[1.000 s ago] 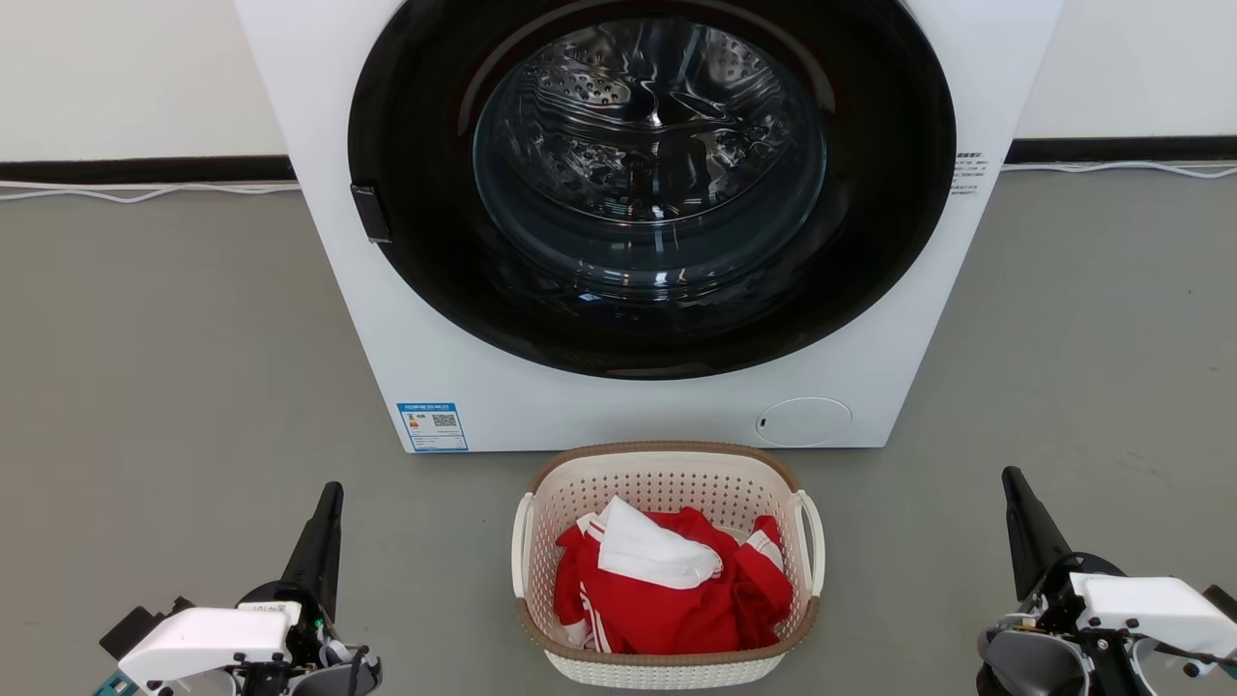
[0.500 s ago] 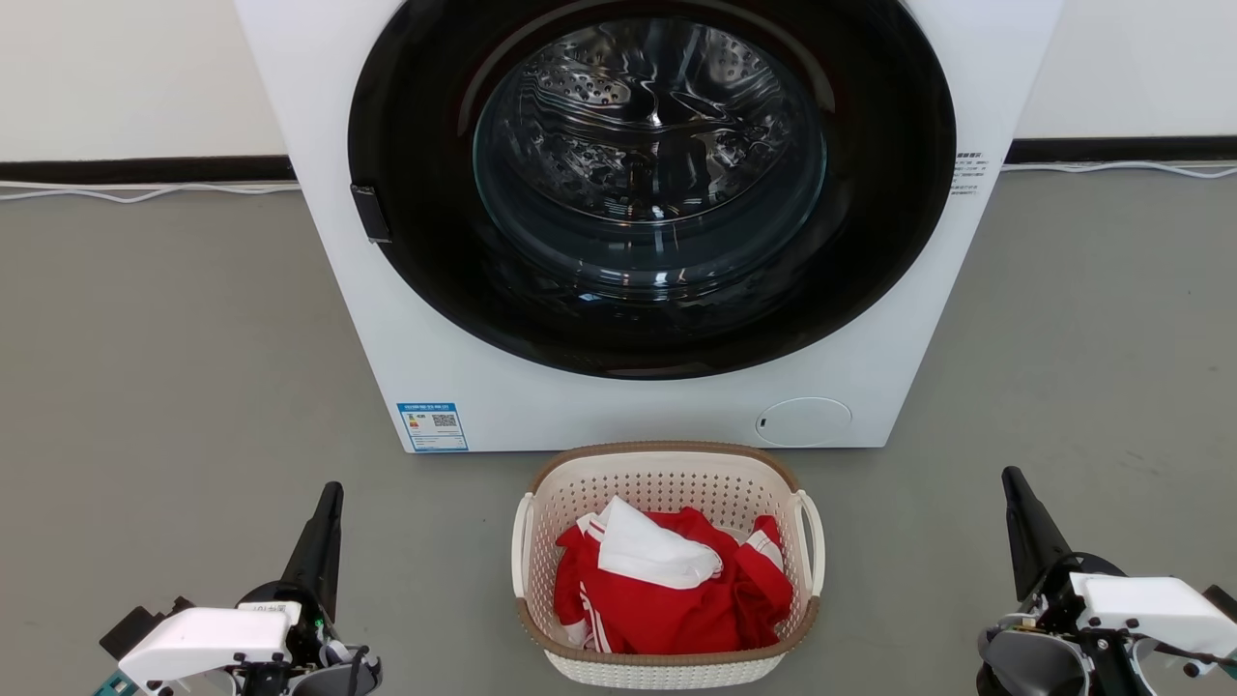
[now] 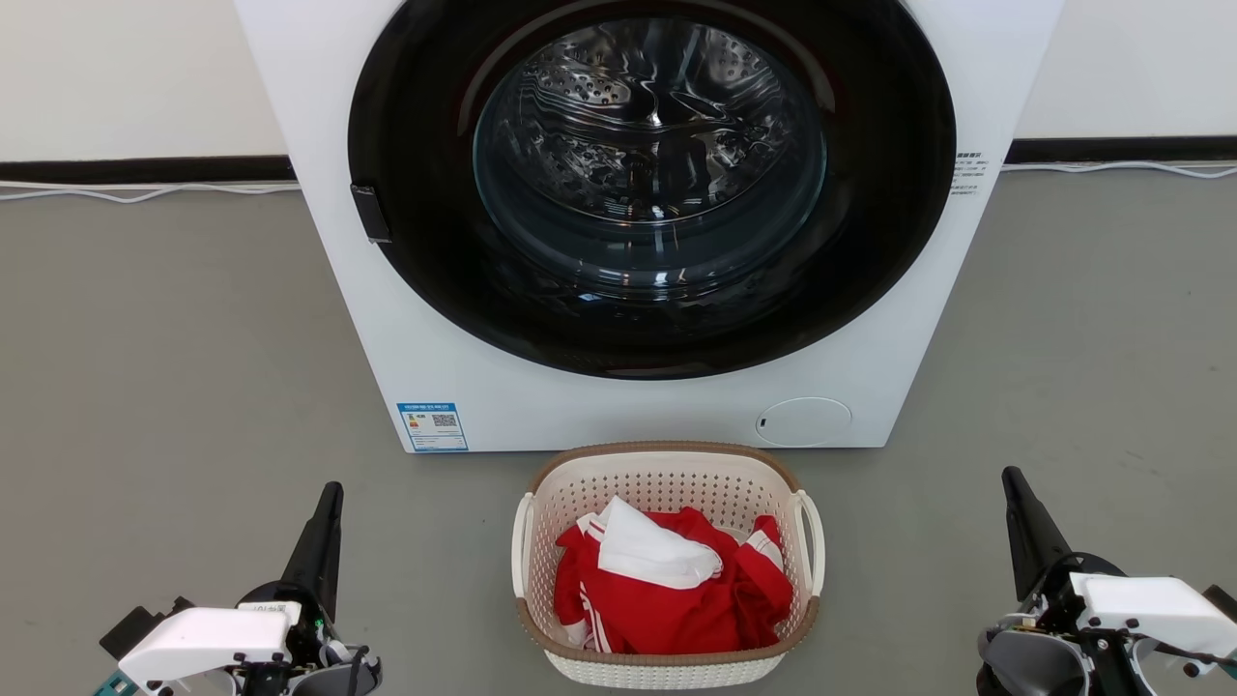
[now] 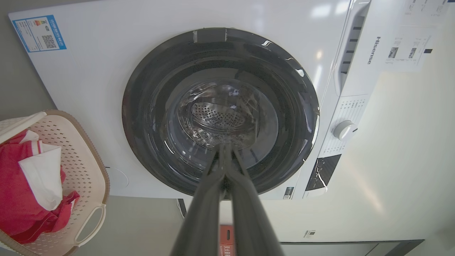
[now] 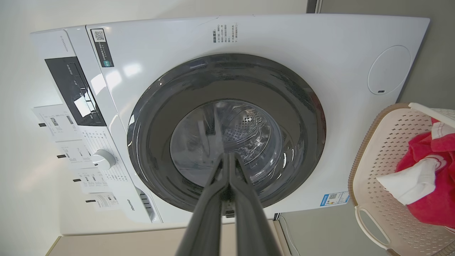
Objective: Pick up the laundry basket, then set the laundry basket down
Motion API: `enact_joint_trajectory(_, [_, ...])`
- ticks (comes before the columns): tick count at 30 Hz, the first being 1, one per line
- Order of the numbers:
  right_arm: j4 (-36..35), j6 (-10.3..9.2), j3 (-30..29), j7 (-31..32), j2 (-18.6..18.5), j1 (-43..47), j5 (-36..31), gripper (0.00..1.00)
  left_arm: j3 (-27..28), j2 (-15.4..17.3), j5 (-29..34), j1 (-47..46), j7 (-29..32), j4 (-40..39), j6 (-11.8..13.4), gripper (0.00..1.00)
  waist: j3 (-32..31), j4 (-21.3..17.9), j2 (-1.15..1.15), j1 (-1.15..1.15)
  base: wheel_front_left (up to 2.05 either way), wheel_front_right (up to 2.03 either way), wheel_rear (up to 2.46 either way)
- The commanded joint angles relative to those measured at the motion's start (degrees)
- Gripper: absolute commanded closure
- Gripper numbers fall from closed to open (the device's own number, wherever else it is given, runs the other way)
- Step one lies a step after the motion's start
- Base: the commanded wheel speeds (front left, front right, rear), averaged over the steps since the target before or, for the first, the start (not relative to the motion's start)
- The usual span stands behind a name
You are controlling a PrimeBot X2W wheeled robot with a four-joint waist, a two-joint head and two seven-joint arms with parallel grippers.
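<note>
right, the small cream-white perforated plastic laundry basket with the brown woven-look rim sits on the grey floor, just in front of the big white front-loading washing machine, centred below its round dark glass door. inside the basket lies a rumpled red garment with white stripes, with a white piece of cloth on top of it. the basket has a white loop handle on each side. the left gripper is well off to the basket's left, its two long dark fingers pressed together tip to tip, gripping nothing. the right gripper mirrors it well off to the right, fingers likewise closed flat against each other and empty. both point toward the machine. a blue label sits low on the machine's front, on the robot's left side.
</note>
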Motion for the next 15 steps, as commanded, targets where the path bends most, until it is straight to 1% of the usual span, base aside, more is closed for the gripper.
enact_joint_trajectory(1, [-1.8,0.41,1.1,0.4,-0.4,-1.3,0.4,1.00,1.8,0.8,-0.3,-2.0,0.4,-1.7,-0.4,1.00,0.0,0.0,0.00,0.00,0.00,0.00,0.00])
enact_joint_trajectory(15, [-1.8,0.41,1.1,0.4,-0.4,-1.3,0.4,1.00,1.8,0.8,-0.3,-2.0,0.4,-1.7,-0.4,1.00,0.0,0.0,0.00,0.00,0.00,0.00,0.00])
